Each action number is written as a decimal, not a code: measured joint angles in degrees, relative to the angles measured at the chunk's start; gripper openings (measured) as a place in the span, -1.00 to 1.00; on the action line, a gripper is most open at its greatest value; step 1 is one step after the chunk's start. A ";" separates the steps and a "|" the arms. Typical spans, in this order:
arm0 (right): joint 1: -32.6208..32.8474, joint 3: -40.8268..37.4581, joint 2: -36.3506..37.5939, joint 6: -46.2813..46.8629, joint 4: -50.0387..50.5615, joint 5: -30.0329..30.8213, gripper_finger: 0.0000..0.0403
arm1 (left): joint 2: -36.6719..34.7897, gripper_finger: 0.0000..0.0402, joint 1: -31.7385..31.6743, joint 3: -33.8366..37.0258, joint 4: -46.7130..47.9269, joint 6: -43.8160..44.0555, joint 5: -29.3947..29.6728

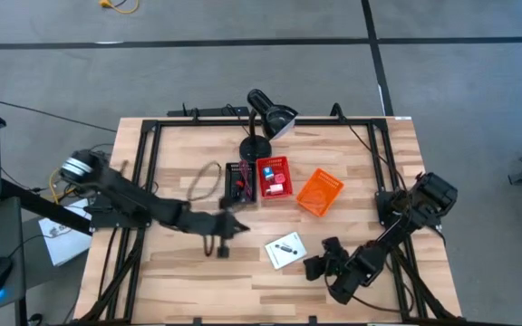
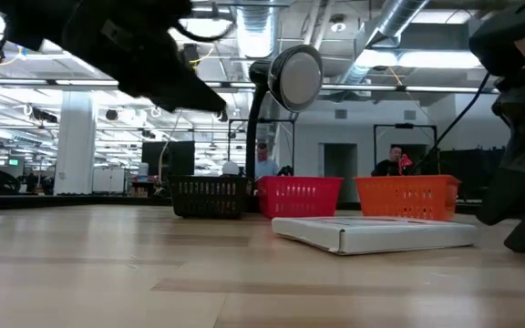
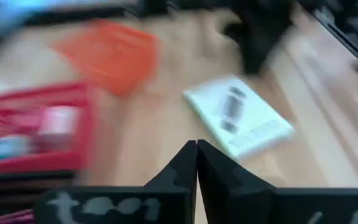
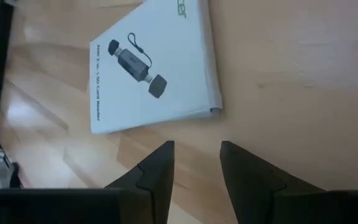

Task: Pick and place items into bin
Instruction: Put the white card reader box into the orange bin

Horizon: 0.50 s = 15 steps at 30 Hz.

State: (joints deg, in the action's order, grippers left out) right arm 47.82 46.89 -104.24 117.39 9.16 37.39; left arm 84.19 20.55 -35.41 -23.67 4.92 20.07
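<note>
**One white box left on the table, bins already partly filled**

In the high view, three bins sit at the centre of the frame: a black bin (image 1: 240, 182) holding dark and red stick-like items, a red bin (image 1: 275, 177) holding a blue cube and pale pieces, and an orange bin (image 1: 319, 192) lying askew to the right, which looks empty. By my reading most of the sorting is done. What remains loose is a flat white box (image 1: 285, 250) printed with a dark gadget, lying below the bins, lower centre of the frame.

The right gripper (image 4: 196, 163) sits just beside that box, its fingers partly apart and holding nothing. The left gripper (image 3: 196, 163) hovers left of centre near the black bin, fingers pressed together and empty.

The surface is a pale wooden tabletop (image 1: 188, 272) framed in black rails, with a black desk lamp (image 1: 265, 118) at its upper edge. In the low view the room behind is a bright open workspace with exposed ducts, and people sit far off.
</note>
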 joint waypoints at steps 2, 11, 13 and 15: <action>-0.82 0.02 0.13 -0.51 0.01 -1.53 -0.36 | 5.43 -1.00 -0.59 -3.38 -0.35 -1.17 -3.01; -1.01 0.09 0.43 -1.34 0.20 -3.01 -0.37 | 23.79 -1.00 -3.17 -22.05 5.76 -3.42 -13.83; -0.48 0.09 0.43 -0.09 0.89 -2.38 -0.37 | 26.27 -1.00 -3.56 -24.94 11.34 -2.92 -15.91; -0.11 0.13 0.43 0.93 2.25 -1.69 -0.37 | 28.42 -1.00 -3.68 -27.03 14.76 -2.78 -16.34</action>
State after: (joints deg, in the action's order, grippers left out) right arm 47.71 47.02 -103.81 118.33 11.42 35.70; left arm 112.61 16.86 -62.45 -8.91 2.14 3.73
